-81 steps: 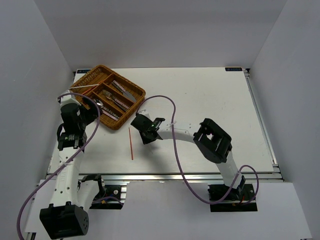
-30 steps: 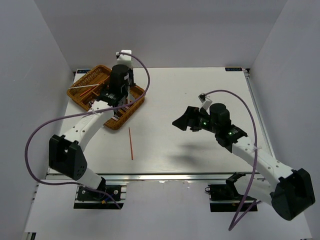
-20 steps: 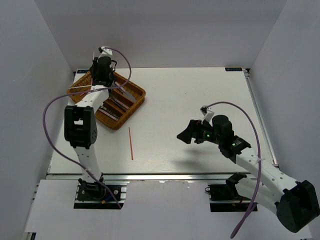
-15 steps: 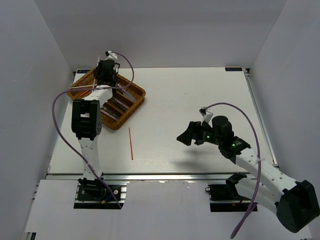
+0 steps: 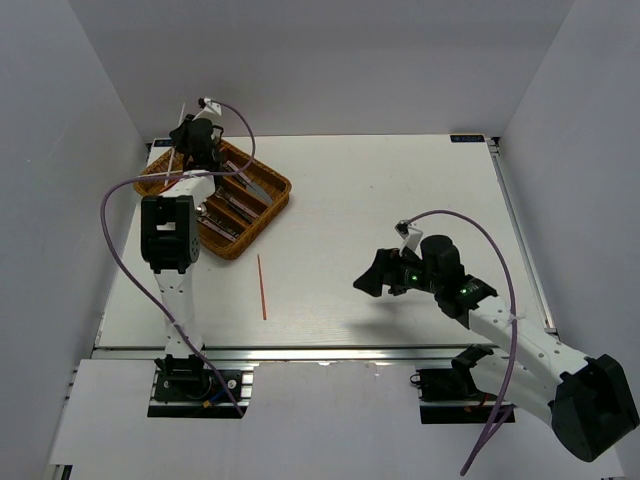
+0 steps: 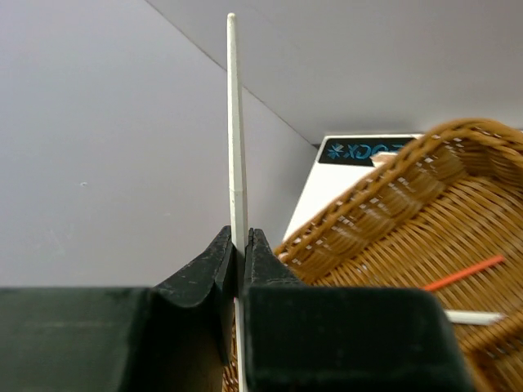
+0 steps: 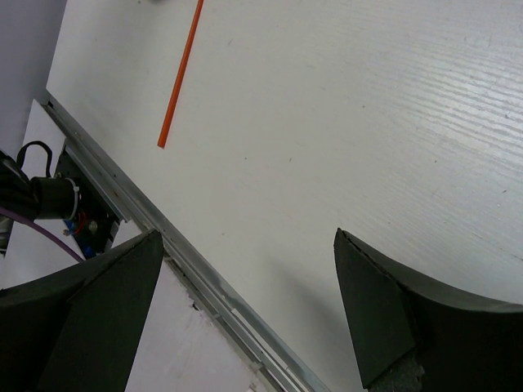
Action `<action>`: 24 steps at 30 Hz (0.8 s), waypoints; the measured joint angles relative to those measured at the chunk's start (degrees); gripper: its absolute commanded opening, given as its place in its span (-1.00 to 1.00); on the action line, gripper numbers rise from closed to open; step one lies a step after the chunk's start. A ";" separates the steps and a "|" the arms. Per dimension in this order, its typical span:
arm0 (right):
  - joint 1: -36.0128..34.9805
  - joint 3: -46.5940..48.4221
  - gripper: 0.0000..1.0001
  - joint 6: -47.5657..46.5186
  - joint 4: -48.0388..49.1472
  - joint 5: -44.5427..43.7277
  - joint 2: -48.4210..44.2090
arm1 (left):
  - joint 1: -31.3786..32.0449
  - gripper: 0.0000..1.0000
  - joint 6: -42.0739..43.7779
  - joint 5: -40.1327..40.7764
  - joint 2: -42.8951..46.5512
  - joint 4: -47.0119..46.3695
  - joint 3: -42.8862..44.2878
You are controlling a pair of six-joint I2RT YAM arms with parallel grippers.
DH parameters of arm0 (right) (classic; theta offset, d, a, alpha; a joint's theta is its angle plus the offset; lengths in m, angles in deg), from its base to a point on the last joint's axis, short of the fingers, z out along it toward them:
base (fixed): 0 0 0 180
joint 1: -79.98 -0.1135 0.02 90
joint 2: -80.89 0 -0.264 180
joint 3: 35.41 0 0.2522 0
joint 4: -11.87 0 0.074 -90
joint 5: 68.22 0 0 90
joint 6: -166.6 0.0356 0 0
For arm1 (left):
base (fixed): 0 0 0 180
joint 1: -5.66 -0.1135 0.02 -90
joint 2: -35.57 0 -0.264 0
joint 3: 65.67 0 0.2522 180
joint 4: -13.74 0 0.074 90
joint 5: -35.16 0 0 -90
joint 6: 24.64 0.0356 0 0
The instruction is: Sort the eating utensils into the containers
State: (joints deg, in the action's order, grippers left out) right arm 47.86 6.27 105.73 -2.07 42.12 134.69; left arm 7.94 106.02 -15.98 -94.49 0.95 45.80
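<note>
Sitting at the bench's far-left corner, the wicker tray (image 5: 264,221) lies under the left gripper (image 6: 239,245), whose fingers pinch 1 white chopstick (image 6: 235,122). The right gripper (image 7: 245,278) hovers with fingers spread toward the near edge. 1 red chopstick (image 5: 261,286) lies near-left.

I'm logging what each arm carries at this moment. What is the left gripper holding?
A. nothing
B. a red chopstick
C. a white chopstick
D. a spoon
C: the left gripper has its jaws shut on a thin white chopstick that points up near the rim of the wicker tray; a red chopstick lies loose on the table.
</note>
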 measured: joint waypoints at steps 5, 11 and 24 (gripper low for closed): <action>0.00 0.00 0.78 -0.09 0.11 0.17 1.29 | -1.49 -0.80 1.22 -1.79 0.00 -2.05 0.15; 0.00 0.00 0.79 -0.22 0.22 0.63 2.91 | -4.15 -0.28 1.64 -3.80 -0.04 -4.24 -0.26; 0.00 0.00 0.79 -0.20 0.28 0.63 4.72 | -6.21 0.72 1.11 -3.69 -3.43 -11.37 -5.20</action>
State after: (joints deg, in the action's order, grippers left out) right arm 47.86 6.27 105.53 -1.79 42.75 139.41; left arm 1.74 107.14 -19.68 -97.93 -10.41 40.60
